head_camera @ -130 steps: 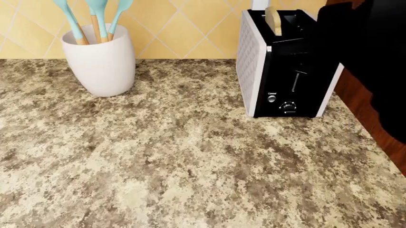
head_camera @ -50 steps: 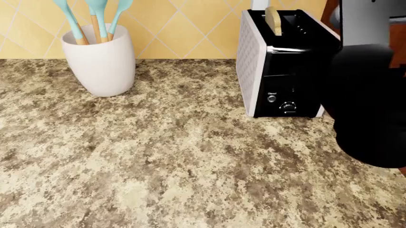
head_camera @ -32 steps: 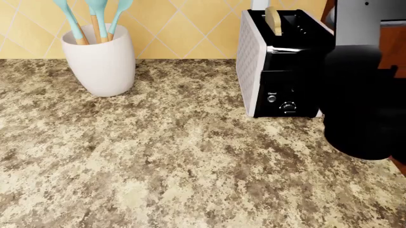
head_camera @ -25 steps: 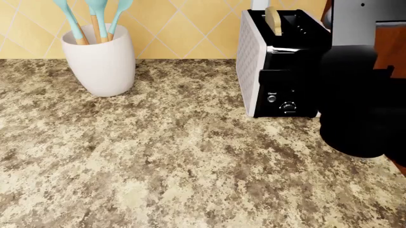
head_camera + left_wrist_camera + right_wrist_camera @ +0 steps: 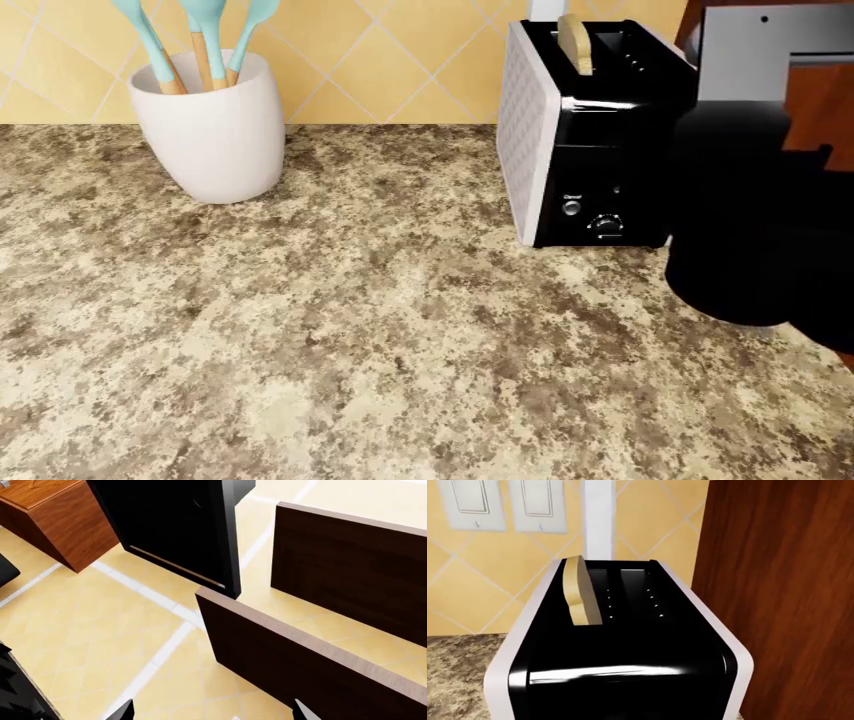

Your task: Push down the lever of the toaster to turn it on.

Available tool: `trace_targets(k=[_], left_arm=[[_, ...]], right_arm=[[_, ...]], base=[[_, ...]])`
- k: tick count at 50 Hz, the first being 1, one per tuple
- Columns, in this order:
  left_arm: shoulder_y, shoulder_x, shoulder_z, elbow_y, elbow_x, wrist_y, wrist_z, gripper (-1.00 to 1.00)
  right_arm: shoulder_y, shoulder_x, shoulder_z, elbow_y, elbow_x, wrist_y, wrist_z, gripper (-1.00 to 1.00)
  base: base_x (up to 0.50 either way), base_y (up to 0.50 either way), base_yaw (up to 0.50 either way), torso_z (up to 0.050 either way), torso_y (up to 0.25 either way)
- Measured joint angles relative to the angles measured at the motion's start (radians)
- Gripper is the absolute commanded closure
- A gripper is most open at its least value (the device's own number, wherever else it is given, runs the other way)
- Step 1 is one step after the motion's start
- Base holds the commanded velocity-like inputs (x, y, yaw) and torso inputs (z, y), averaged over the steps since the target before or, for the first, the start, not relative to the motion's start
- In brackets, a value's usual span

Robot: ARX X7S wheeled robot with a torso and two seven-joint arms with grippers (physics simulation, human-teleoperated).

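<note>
The toaster [image 5: 574, 120] stands at the back right of the counter, its black face towards me, with a slice of bread [image 5: 575, 42] in one slot. Its round dial [image 5: 607, 225] shows low on the face. My right arm [image 5: 750, 230] is a large black mass right in front of the face's right part. The lever cannot be made out beside it, and the right gripper's fingers do not show. The right wrist view looks down on the toaster's top [image 5: 627, 625] and the bread [image 5: 580, 597]. My left gripper [image 5: 213, 712] is open and empty over a tiled floor.
A white jar [image 5: 214, 130] with teal utensils stands at the back left of the granite counter [image 5: 334, 330]. A wooden cabinet side [image 5: 780, 605] rises close beside the toaster. Wall switches [image 5: 500, 502] are behind it. Dark wood panels [image 5: 300, 655] lie below the left gripper.
My right arm has swung in from the right edge and moved left up to the toaster's face, covering the lever slot that showed before. The toaster and jar have not moved.
</note>
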Motion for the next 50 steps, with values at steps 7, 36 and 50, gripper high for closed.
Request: trace_targets(k=[7, 36, 50], left_arm=[[-0.002, -0.002, 0.003, 0.001, 0.003, -0.002, -0.003, -1.00], [0.006, -0.016, 0.003, 0.003, 0.011, 0.006, -0.018, -1.00], [0.005, -0.016, 0.005, 0.000, 0.011, 0.007, -0.017, -1.00]], right_arm=[[-0.004, 0.003, -0.001, 0.004, -0.014, -0.005, 0.003, 1.00], [-0.023, -0.011, -0.015, 0.028, -0.074, -0.025, 0.004, 1.00], [-0.039, -0.017, -0.033, 0.040, -0.089, -0.019, 0.003, 1.00]], base=[[0.00, 0.00, 0.00, 0.000, 0.000], [0.00, 0.00, 0.00, 0.000, 0.000], [0.00, 0.00, 0.00, 0.000, 0.000]])
